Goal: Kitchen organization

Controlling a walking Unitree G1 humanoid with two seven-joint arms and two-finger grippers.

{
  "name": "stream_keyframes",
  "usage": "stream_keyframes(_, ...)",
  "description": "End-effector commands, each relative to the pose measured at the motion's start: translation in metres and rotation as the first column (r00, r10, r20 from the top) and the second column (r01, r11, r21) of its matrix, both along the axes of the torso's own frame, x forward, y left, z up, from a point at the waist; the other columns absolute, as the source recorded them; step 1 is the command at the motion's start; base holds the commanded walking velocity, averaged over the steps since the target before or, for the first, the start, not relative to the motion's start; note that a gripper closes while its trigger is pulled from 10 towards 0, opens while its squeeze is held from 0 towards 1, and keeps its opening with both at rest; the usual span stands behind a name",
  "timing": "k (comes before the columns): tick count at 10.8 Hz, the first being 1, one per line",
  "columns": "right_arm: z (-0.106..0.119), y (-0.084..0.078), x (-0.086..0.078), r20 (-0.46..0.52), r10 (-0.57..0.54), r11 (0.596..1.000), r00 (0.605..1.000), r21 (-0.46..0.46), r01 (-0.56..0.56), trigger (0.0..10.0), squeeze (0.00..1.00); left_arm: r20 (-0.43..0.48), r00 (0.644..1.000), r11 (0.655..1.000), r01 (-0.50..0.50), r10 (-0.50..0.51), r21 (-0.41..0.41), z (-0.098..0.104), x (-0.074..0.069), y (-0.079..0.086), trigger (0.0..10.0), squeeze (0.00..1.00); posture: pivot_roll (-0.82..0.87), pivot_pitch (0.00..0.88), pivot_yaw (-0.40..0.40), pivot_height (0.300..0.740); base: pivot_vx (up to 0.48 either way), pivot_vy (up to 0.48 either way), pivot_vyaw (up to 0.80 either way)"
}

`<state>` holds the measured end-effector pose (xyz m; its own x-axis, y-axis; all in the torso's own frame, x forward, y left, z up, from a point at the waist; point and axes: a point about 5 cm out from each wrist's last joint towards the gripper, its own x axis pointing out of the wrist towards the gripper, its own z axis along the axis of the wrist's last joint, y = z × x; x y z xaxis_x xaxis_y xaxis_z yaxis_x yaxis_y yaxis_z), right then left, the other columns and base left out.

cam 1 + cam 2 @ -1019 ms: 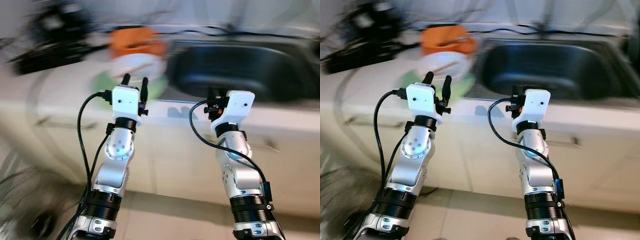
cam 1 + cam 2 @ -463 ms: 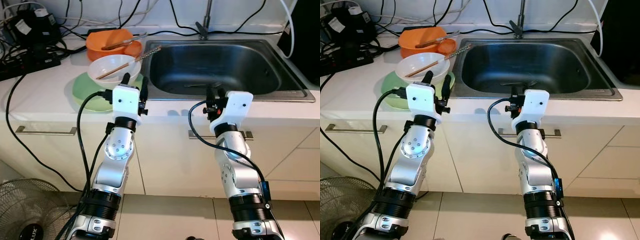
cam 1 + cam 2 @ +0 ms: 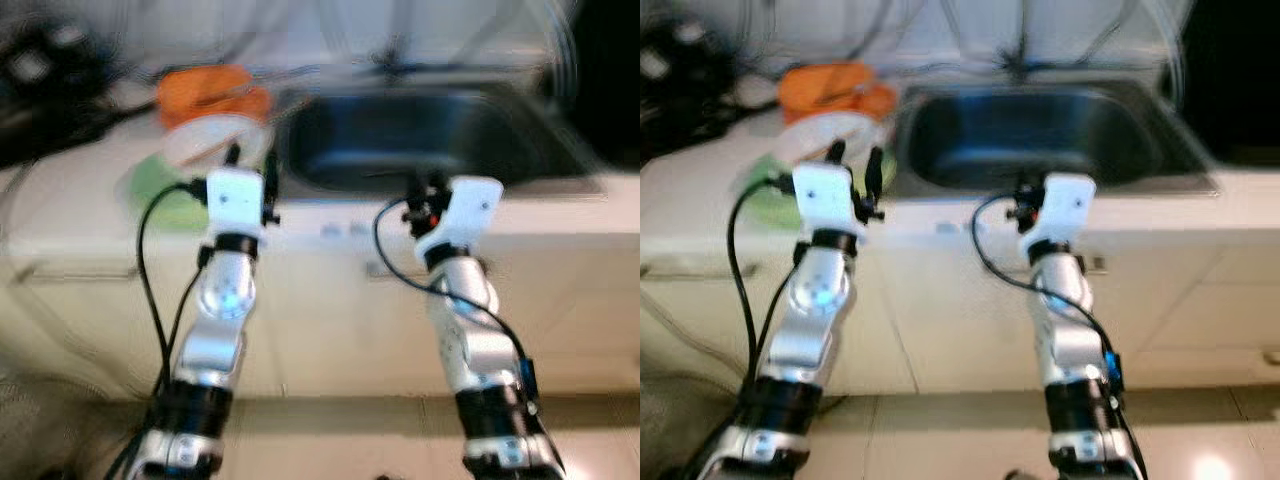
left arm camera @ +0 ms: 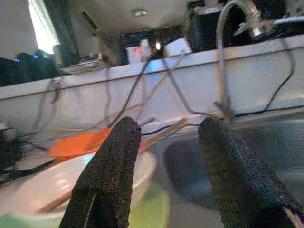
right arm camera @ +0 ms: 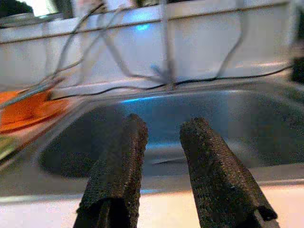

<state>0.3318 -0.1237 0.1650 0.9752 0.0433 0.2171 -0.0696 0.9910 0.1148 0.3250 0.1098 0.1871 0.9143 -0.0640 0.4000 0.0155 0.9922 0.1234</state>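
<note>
- Left eye view: sharp half a second ago, the picture is now blurred and the counter sits a little lower in frame, so the camera is moving, not the dishes. A white bowl (image 3: 205, 143), an orange bowl (image 3: 205, 92) and a green plate (image 3: 160, 185) stack at upper left; the sink (image 3: 420, 140) fills upper centre.
- Right eye view: both arms are raised before the counter edge; nothing is grasped yet.
- Left wrist view: the left gripper (image 4: 166, 175) is spread, empty, aimed at the bowls.
- Right wrist view: the right gripper (image 5: 159, 175) is parted, empty, facing the sink.

two silver jointed arms with white wrist blocks, black cables and rough black fingers (image 4: 109, 180).
</note>
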Motion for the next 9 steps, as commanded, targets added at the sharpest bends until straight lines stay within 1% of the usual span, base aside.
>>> stream_keyframes(1, 0.0050, 0.0022, 0.0010, 0.024, 0.009, 1.000, 1.000, 0.012, -0.009, 10.0, 0.00, 0.012, 1.000, 1.000, -0.014, 0.014, 0.005, 0.0041, 0.0002, 0.0011, 10.0, 0.00, 0.06, 0.000, 0.047, 0.740, 0.368, 0.000, 0.00)
stream_keyframes(4, 0.0057, 0.0046, 0.0006, 0.029, 0.020, 1.000, 0.999, 0.010, -0.020, 10.0, 0.00, 0.014, 1.000, 1.000, -0.016, 0.016, 0.006, 0.0049, -0.0009, 0.0006, 10.0, 0.00, 0.06, 0.000, 0.043, 0.740, 0.366, 0.000, 0.00)
stream_keyframes(6, 0.0067, 0.0065, -0.0004, 0.043, 0.040, 0.999, 0.998, -0.021, -0.039, 10.0, 0.00, 0.022, 1.000, 1.000, -0.021, 0.021, 0.008, 0.0068, -0.0011, 0.0013, 10.0, 0.00, 0.06, 0.000, 0.040, 0.740, 0.366, 0.000, 0.00)
stream_keyframes(7, 0.0085, 0.0093, -0.0016, 0.060, 0.055, 0.998, 0.997, -0.029, -0.053, 10.0, 0.00, 0.025, 0.999, 1.000, -0.024, 0.024, 0.007, 0.0074, -0.0014, 0.0021, 10.0, 0.00, 0.07, 0.000, 0.040, 0.740, 0.368, 0.000, 0.54)
stream_keyframes(8, 0.0084, 0.0094, -0.0016, 0.059, 0.047, 0.999, 0.997, 0.000, -0.047, 10.0, 0.00, 0.025, 0.999, 1.000, -0.025, 0.025, 0.008, 0.0075, -0.0015, 0.0023, 10.0, 0.00, 0.07, 0.000, 0.039, 0.740, 0.364, 0.000, 0.00)
stream_keyframes(9, 0.0085, 0.0082, -0.0011, 0.057, 0.041, 0.999, 0.998, 0.000, -0.041, 10.0, 0.00, 0.026, 0.999, 1.000, -0.024, 0.024, 0.008, 0.0079, -0.0013, 0.0024, 10.0, 0.00, 0.07, 0.000, 0.040, 0.740, 0.368, 0.000, 0.00)
